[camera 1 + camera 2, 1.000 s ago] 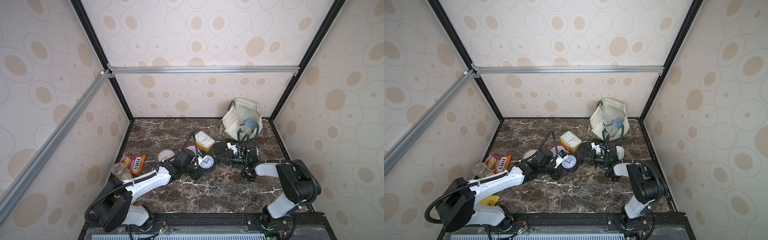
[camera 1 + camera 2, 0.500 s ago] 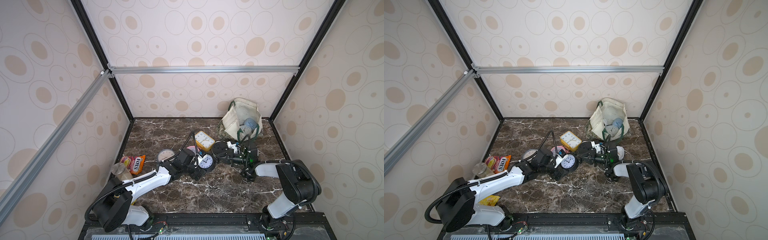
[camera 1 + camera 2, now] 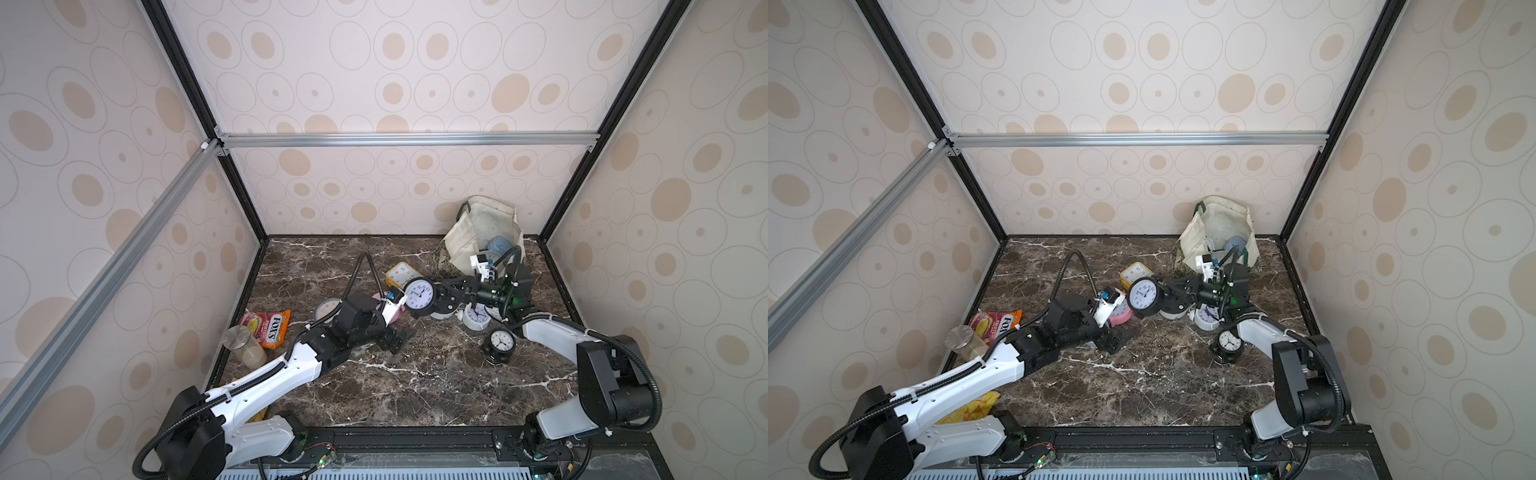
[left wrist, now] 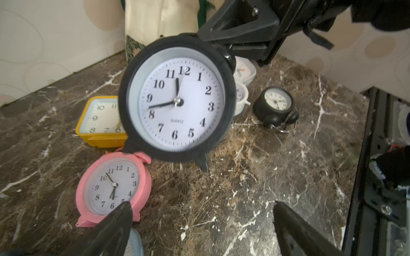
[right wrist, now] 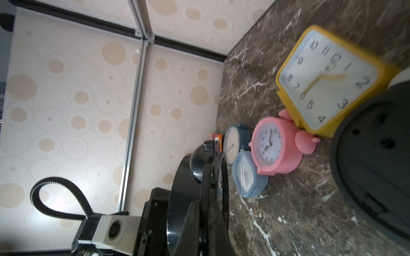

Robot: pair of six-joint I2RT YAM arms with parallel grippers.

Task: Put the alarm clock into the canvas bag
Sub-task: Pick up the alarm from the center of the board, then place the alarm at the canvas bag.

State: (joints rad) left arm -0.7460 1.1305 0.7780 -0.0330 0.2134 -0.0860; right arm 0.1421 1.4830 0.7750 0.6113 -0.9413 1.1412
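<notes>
Right pincer (image 3: 438, 296): I have it clamped on the black alarm clock (image 3: 419, 293), clear of the tabletop (image 3: 415, 382); left pincer (image 4: 200, 208) gapes empty, clock just ahead.

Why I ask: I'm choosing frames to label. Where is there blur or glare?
Left wrist view: the black alarm clock is readable, slightly smeared at its rim; the fingers of the left gripper are out of focus. Right wrist view: the yellow clock is motion-blurred, and a bright patch glares on the wall. Both top views: evenly lit, sharp, but distant.
</notes>
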